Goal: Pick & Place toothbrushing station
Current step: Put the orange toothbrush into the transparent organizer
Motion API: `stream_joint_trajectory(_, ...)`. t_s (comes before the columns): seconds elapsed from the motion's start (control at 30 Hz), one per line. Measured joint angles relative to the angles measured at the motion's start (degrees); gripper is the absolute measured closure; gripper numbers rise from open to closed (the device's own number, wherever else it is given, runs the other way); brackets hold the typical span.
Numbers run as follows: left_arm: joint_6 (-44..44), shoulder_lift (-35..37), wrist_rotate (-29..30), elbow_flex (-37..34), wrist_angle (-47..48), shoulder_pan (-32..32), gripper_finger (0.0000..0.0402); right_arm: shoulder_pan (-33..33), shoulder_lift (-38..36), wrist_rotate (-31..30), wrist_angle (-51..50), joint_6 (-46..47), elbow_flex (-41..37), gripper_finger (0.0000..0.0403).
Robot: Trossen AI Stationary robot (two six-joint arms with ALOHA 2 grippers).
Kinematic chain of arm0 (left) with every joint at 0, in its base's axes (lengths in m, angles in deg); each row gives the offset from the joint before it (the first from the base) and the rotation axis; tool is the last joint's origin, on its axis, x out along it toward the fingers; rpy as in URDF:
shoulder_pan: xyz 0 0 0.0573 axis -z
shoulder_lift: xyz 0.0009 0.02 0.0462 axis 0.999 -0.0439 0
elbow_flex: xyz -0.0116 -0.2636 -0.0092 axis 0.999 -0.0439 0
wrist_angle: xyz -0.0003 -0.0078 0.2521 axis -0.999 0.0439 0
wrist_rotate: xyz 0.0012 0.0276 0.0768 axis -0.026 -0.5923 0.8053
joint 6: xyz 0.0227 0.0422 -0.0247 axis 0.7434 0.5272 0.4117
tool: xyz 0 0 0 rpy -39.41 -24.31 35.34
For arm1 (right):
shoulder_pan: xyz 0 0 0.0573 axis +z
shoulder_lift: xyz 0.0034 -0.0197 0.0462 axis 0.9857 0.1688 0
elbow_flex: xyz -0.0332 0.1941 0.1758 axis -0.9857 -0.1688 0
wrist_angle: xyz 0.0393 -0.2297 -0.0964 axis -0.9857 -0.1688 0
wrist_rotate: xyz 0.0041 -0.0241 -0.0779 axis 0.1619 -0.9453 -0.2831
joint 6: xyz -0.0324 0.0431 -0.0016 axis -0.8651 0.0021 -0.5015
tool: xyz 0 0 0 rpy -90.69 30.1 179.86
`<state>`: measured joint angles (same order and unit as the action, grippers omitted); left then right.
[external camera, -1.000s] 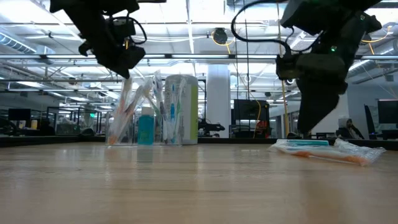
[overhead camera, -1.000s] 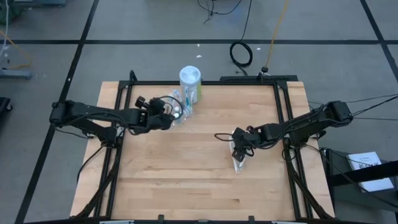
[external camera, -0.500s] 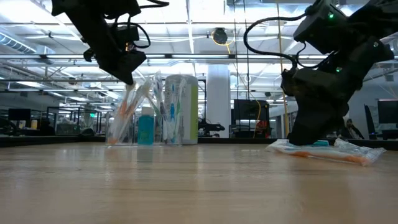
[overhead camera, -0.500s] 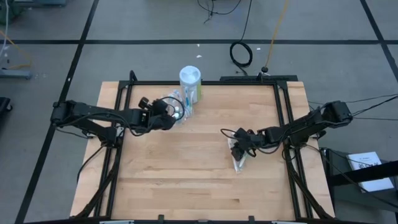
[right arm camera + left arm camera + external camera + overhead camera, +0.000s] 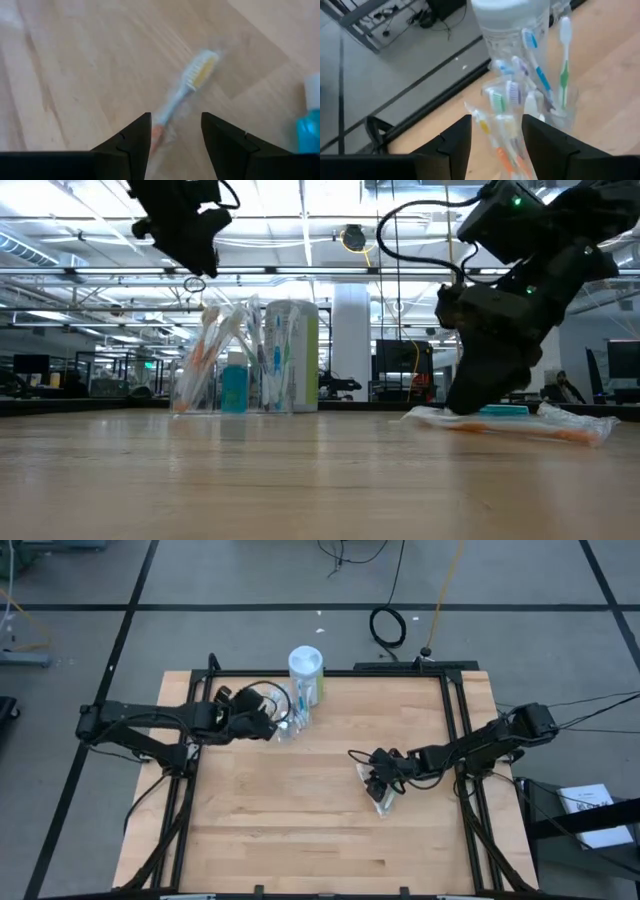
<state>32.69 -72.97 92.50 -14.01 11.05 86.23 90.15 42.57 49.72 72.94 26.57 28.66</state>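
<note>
Two end effectors, both spread: the left end effector (image 5: 268, 723) sits beside the brush-filled cup (image 5: 287, 720) (upper centre), the right end effector (image 5: 377, 777) straddles a wrapped toothbrush (image 5: 192, 82) right of centre on the bench (image 5: 300, 830).

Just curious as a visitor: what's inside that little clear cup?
The clear cup holds several pastel toothbrushes, heads up, and a teal tube. Their lower ends overlap, so an exact count is hidden.

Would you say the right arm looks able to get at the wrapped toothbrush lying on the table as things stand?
Probably yes: the right gripper is open and low over the wrapped toothbrush, whose handle runs between its fingers, with nothing in between.
</note>
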Motion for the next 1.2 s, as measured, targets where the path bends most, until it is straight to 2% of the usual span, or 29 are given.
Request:
stream_joint_trajectory(0.1, 0.0, 0.9, -0.7, 2.5, 3.4, 0.0, 0.0222, 0.0, 1.9, -1.4, 0.5, -0.5, 0.2, 0.0238)
stream_joint_trajectory(0.33, 1.5, 2.8, 0.5, 5.3, 3.0, 0.1, 0.0243, 0.0, 7.4, -3.1, 5.5, -2.6, 0.3, 0.0254)
stream_joint_trajectory(0.43, 1.7, 3.7, -0.2, 5.1, 4.3, 0.2, 0.0253, 0.0, 8.0, -3.1, 6.8, -4.0, 0.3, 0.0290)
stream_joint_trajectory(0.6, 3.0, 3.9, -0.6, 5.2, 4.4, 0.3, 0.0265, -0.2, 7.3, -1.1, 13.4, -7.9, 0.0, 0.0381)
stream_joint_trajectory(0.7, 4.6, 4.2, -0.3, 5.2, 4.2, 0.3, 0.0269, -1.0, 6.0, -0.4, 21.6, -13.0, -0.1, 0.0395)
stream_joint_trajectory(0.8, 4.8, 4.0, -0.3, 5.2, 4.2, 0.3, 0.0270, -3.5, 6.0, -1.5, 35.2, -18.4, 0.0, 0.0397)
stream_joint_trajectory(0.97, 4.9, 4.0, 0.0, 5.2, 4.2, 0.3, 0.0270, -8.1, 7.8, -1.6, 60.6, -33.5, 1.9, 0.0402)
stream_joint_trajectory(1.07, 4.9, 4.1, 0.1, 5.2, 4.1, 0.3, 0.0270, -10.4, 10.5, -1.8, 65.3, -42.3, 6.1, 0.0402)
stream_joint_trajectory(1.2, 4.9, 4.0, 0.1, 5.2, 4.0, 0.3, 0.0270, -12.2, 16.7, -1.5, 65.4, -50.0, 15.3, 0.0402)
